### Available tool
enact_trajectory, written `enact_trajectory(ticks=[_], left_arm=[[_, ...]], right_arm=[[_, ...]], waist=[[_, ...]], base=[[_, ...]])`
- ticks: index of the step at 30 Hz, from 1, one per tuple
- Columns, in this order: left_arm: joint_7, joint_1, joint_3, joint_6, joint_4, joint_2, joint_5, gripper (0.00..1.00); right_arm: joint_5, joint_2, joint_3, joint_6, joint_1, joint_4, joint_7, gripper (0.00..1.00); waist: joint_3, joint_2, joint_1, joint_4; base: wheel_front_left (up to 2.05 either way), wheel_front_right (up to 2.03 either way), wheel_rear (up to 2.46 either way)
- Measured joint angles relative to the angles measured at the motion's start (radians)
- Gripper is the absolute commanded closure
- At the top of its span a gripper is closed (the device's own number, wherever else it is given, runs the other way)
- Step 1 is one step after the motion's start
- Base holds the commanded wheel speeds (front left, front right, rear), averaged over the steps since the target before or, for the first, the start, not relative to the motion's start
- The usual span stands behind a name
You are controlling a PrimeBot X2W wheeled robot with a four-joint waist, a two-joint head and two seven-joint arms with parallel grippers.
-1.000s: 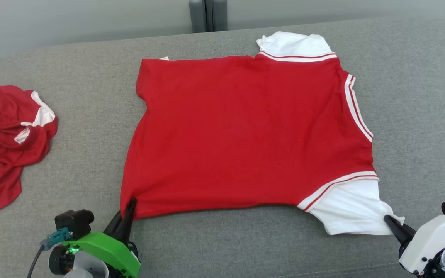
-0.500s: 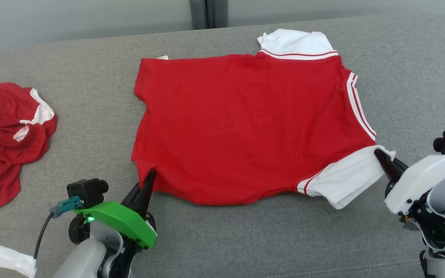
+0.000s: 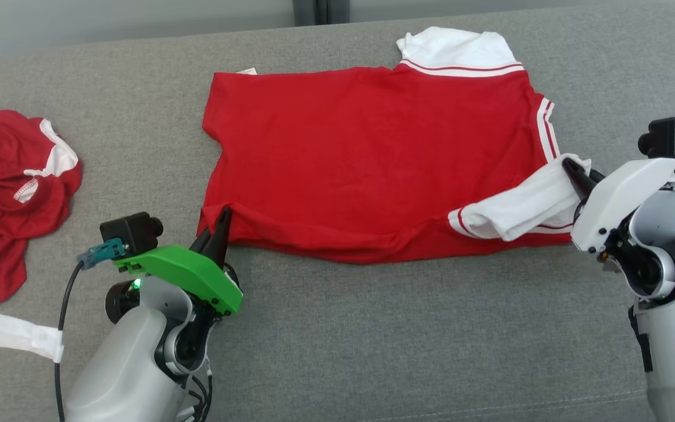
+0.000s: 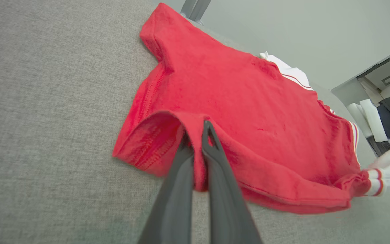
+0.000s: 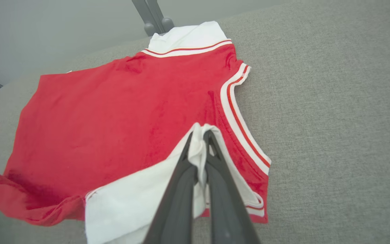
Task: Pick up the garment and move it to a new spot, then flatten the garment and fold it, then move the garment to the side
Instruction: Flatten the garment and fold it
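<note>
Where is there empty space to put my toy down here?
Biggest bare patch: the grey cushion in front of the red shirt, nearest the robot. Another strip lies between the shirt and the crumpled red clothes. Crowded: the shirt's near edge, where left tool and right tool pinch it.

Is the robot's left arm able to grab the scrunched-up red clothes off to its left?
Probably not right now. The left gripper is shut on the hem of the red shirt. Bare couch lies between it and the scrunched-up clothes, so after letting go it likely could.
</note>
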Motion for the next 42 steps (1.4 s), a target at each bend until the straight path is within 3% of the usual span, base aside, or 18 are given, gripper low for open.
enact_trajectory(ticks=[11,26,27,28,29,36,42], left_arm=[[-0.016,-0.103,0.003,0.056,0.111,-0.041,0.024,1.00],[-0.042,-0.150,0.001,0.043,0.172,-0.057,0.034,1.00],[-0.044,-0.151,0.002,0.043,0.174,-0.058,0.033,0.84],[-0.047,-0.154,0.001,0.043,0.178,-0.060,0.034,0.26],[-0.050,-0.158,0.000,0.042,0.182,-0.061,0.034,0.00],[-0.087,-0.168,-0.001,0.043,0.203,-0.058,0.045,0.00],[-0.154,-0.124,-0.003,0.079,0.188,-0.005,0.088,0.00]], right_arm=[[-0.018,-0.009,0.050,0.000,-0.178,0.212,-0.151,1.00],[-0.040,-0.018,0.070,0.000,-0.300,0.361,-0.315,1.00],[-0.042,-0.014,0.070,0.000,-0.300,0.374,-0.323,0.86],[-0.046,-0.013,0.073,0.000,-0.300,0.389,-0.324,0.00],[-0.045,-0.010,0.076,0.000,-0.301,0.401,-0.328,0.00],[-0.007,-0.007,0.102,0.000,-0.307,0.411,-0.374,0.00],[0.023,-0.032,0.086,0.000,-0.240,0.322,-0.377,0.00]], waist=[[0.070,0.0000,0.0000,0.010],[0.110,0.0000,0.0000,0.034],[0.110,0.0000,0.0000,0.034],[0.109,-0.0001,0.0000,0.034],[0.108,0.0000,0.0000,0.035],[0.087,0.0000,0.0001,0.030],[0.053,0.0000,0.0000,0.018]], base=[[0.00,0.00,0.00],[0.00,0.00,0.00],[0.00,0.00,0.00],[0.00,0.00,0.00],[0.00,0.00,0.00],[0.00,0.00,0.00],[0.00,0.00,0.00]])
